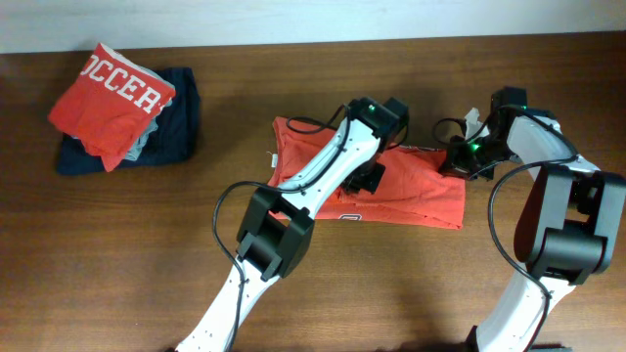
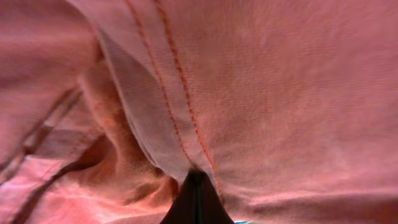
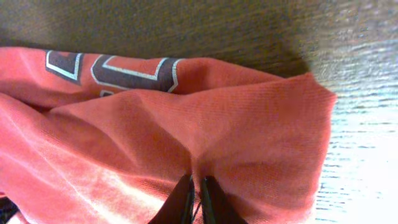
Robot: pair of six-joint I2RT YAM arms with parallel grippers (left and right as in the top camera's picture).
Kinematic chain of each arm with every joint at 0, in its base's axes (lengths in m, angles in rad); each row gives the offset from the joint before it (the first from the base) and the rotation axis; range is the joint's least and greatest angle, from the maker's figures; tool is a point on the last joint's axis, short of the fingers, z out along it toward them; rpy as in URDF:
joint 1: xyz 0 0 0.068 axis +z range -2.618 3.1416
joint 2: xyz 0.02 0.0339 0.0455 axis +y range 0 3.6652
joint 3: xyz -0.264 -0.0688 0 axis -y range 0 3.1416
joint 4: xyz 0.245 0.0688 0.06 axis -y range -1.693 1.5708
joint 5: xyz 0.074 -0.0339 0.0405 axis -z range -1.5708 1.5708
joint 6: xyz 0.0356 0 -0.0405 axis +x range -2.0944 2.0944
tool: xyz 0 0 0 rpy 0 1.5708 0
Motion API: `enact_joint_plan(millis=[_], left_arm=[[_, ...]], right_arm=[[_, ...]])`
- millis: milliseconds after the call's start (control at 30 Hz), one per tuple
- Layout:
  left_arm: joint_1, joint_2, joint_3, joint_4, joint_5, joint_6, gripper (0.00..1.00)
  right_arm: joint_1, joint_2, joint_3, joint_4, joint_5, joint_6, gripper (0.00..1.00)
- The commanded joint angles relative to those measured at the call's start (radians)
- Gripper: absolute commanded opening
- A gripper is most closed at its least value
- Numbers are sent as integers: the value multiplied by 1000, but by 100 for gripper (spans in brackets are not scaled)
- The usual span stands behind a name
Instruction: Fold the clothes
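Observation:
The coral-red T-shirt (image 1: 421, 191) lies partly folded on the wooden table (image 1: 117, 254), right of centre. My left gripper (image 1: 370, 178) reaches over its middle. In the left wrist view that gripper (image 2: 196, 182) is shut on a stitched hem of the T-shirt (image 2: 280, 93), which fills the frame. My right gripper (image 1: 460, 161) is at the cloth's right back corner. Its fingers (image 3: 196, 182) stand almost together, only a thin slit between them, pinching a pucker of the T-shirt (image 3: 124, 137). Dark, white-edged lettering (image 3: 134, 71) shows on a fold beyond.
At the back left, another red shirt with white SOCCER lettering (image 1: 112, 98) lies folded on a dark navy garment (image 1: 181, 122). The table's far edge runs along the top. My left arm's cable hangs over the T-shirt.

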Motion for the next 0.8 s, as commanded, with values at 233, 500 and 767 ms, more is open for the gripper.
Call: enact_joint_plan(millis=[233, 500, 767], left_arm=[[11, -29, 108, -59, 72, 22, 0], [78, -57, 155, 38, 72, 21, 23], [105, -56, 154, 153, 73, 21, 23]], right_arm=[[0, -18, 228, -151, 2, -114, 45], [-56, -18, 339, -388, 136, -116, 52], [-82, -18, 174, -379, 214, -116, 53]])
